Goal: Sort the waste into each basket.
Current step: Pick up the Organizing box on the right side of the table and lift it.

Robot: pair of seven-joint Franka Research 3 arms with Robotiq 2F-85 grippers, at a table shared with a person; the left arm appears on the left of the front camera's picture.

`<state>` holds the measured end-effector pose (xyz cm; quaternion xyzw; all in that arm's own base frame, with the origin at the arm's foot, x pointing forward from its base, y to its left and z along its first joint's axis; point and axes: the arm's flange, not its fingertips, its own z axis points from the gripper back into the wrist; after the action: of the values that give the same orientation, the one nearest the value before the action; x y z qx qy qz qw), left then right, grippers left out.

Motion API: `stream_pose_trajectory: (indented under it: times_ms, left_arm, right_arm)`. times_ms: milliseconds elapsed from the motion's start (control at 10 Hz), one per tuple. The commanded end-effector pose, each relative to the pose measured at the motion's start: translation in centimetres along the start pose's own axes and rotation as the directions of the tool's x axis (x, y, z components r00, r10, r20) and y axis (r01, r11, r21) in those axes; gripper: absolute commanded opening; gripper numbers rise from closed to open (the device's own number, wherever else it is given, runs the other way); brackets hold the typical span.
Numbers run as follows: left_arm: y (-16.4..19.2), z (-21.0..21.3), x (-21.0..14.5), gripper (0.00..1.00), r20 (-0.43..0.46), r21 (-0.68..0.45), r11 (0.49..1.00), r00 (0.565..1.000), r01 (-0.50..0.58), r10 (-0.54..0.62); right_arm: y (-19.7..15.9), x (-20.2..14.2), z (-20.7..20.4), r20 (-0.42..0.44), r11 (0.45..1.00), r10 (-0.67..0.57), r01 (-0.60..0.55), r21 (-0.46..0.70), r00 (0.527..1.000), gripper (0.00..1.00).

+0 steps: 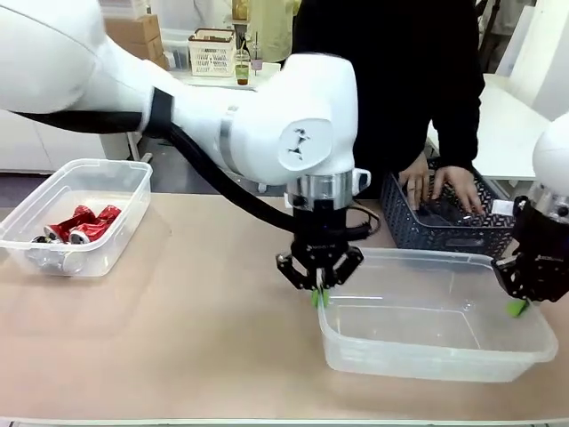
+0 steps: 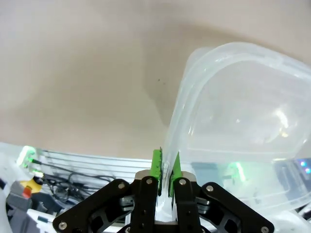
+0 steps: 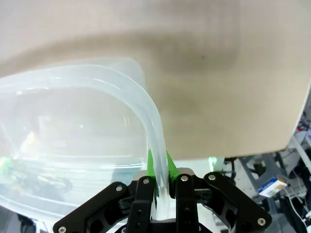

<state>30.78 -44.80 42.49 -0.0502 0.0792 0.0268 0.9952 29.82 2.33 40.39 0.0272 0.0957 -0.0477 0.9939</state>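
Presently on the surface [image 1: 196, 311], by item:

1. Clear tub [image 1: 418, 258], colourless, lipped rim, rounded corners; toward the right end, close to the near edge. It holds nothing. No print can be made out on it.
2. Left jaws: pinched narrow on the left short rim of the clear tub, green pads [image 2: 156, 165] on either side of the lip.
3. Right jaws: pinched narrow on the opposite short rim of the clear tub, pads [image 3: 170, 165] clamping the lip.
4. Second clear tub [image 1: 116, 173], at the left edge; inside lie crushed cans [image 1: 84, 224], red and silver, lettering too small to read.
5. Mesh basket [image 1: 418, 233], dark blue-grey, just beyond the clear tub's far rim; a person's hands [image 1: 436, 185] are inside it.
6. Label [image 3: 274, 187], blue and white, below the surface edge; print illegible.
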Motion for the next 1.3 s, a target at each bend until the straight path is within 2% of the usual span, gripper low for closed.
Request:
stream_pose_trajectory:
  times_ms: [0,100,200,300,400,500,600,800,1000,1100,1200]
  left_arm:
    - [5.1,4.2,-2.4,0.0,0.154,-0.029,0.992,0.98,-0.126,0.129]
    - [7.3,6.0,-2.9,0.0,0.214,-0.031,0.98,0.956,-0.199,0.201]
    - [9.3,7.0,-2.5,0.0,0.269,-0.032,0.966,0.929,-0.256,0.255]
    - [11.5,7.5,-1.2,0.0,0.29,-0.044,0.952,0.908,-0.302,0.302]
    - [13.3,7.7,-0.4,0.0,0.288,-0.061,0.954,0.91,-0.295,0.3]
    - [15.2,7.7,-0.2,0.0,0.292,-0.091,0.938,0.892,-0.333,0.345]
    - [16.7,7.9,-0.5,0.0,0.31,-0.131,0.933,0.88,-0.336,0.36]
    - [19.3,8.8,-1.2,0.0,0.328,-0.201,0.898,0.837,-0.392,0.439]
    - [21.0,9.1,-1.3,0.0,0.334,-0.216,0.884,0.819,-0.415,0.466]
    - [21.1,9.0,-1.0,0.0,0.34,-0.219,0.887,0.82,-0.407,0.46]
    - [19.3,9.3,-1.5,0.0,0.318,-0.177,0.916,0.86,-0.36,0.399]
  right_arm:
    - [1.7,-7.0,-0.9,0.009,1.0,-0.014,0.014,-0.017,1.0,0.0]
    - [4.2,-6.8,2.3,0.011,1.0,-0.007,0.007,0.015,1.0,0.0]
    - [6.5,-6.5,5.2,0.052,0.997,0.056,-0.059,0.054,0.997,0.0]
    - [8.6,-5.4,7.3,0.062,0.994,0.066,-0.071,0.078,0.996,0.0]
    - [10.5,-4.1,8.8,0.031,0.992,0.023,-0.027,0.121,0.999,0.0]
    - [12.5,-2.3,9.9,0.028,0.984,-0.032,0.027,0.178,0.999,0.0]
    - [14.1,-1.0,10.8,0.02,0.98,-0.028,0.024,0.2,0.999,0.0]
    - [17.3,2.2,9.8,0.01,0.985,0.033,-0.035,0.168,0.999,0.0]
    - [18.2,3.3,9.0,0.008,0.983,0.042,-0.042,0.18,0.999,0.0]
    - [18.0,2.9,8.9,0.013,0.981,0.04,-0.042,0.188,0.999,0.0]
    - [18.3,3.6,8.4,0.02,0.983,0.066,-0.069,0.168,0.998,0.0]
